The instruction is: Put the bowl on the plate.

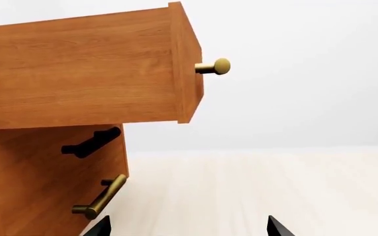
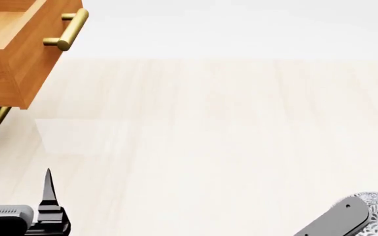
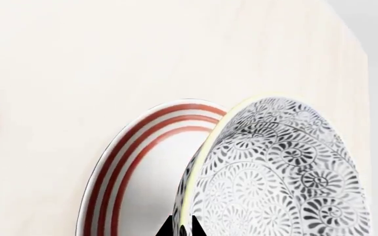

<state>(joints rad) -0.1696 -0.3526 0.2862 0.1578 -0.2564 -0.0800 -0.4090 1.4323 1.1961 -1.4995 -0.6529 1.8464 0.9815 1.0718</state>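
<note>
Grey-and-white floral bowl (image 3: 281, 172), rim pinched in my right hand (image 3: 181, 230), hangs over the red-ringed white plate (image 3: 143, 167) on the pale wooden bench (image 3: 110, 59), ready to lower; left hand (image 1: 185, 228) spread wide, empty.

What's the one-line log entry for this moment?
right gripper: shut on bowl rim | bowl over plate | left gripper: open, idle

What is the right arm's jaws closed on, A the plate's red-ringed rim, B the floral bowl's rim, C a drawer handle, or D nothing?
B: in the right wrist view the right gripper has its jaws either side of the bowl's pale rim, with the plate behind it.
</note>
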